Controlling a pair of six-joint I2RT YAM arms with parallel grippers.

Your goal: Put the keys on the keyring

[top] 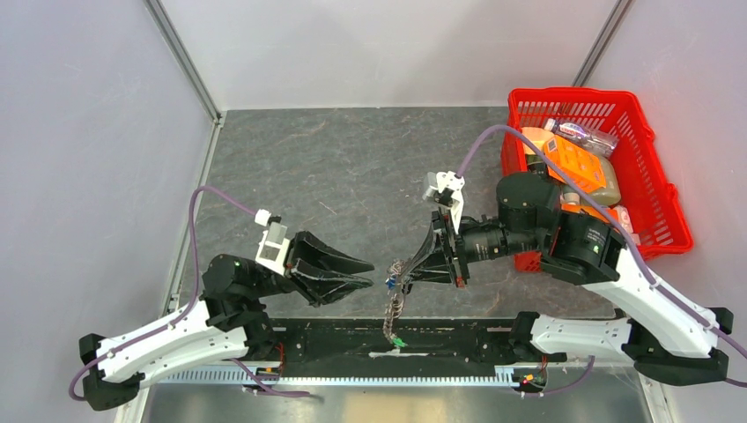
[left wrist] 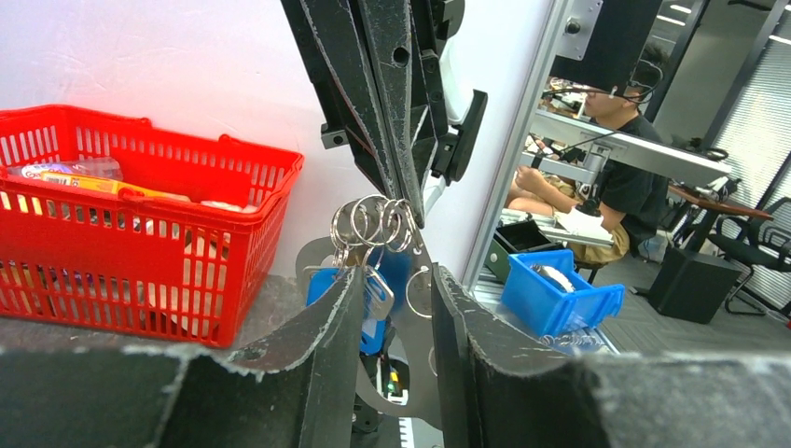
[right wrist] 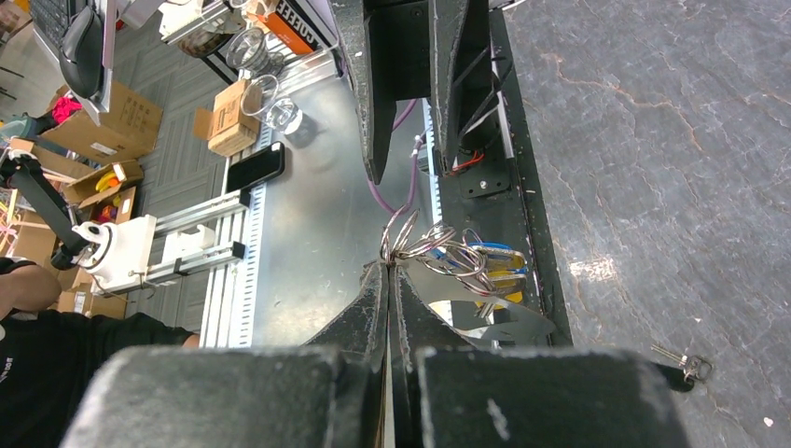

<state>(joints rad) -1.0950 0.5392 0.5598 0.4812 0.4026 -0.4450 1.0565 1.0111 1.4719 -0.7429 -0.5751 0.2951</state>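
Right tool (right wrist: 388,271) is pinched shut on the keyring (left wrist: 373,222) over the middle of the desk's (top: 352,159) near edge; left tool (left wrist: 396,275), jaws apart, flanks the hanging keys (right wrist: 504,271). A skewed left closure could wrench the bunch from that thin pinch.

Polished silver metal on the keyring (left wrist: 373,222): thin wire loops, bright with glints. Just below the keyring, glossy blue plastic capping the keys (left wrist: 373,327), smooth grey metal on their blades. Lower still, a twisted metal chain (top: 394,310), duller, ending in a bright green plastic tag (top: 399,341). Either side of the keyring, matt black on the left gripper (top: 372,272) and right gripper (top: 409,275), rough and scuffed pale along the edges. Under the keyring, a matt grey, stone-veined table (top: 335,167). Far right of the keyring, shiny red plastic lattice forming the basket (top: 662,211).
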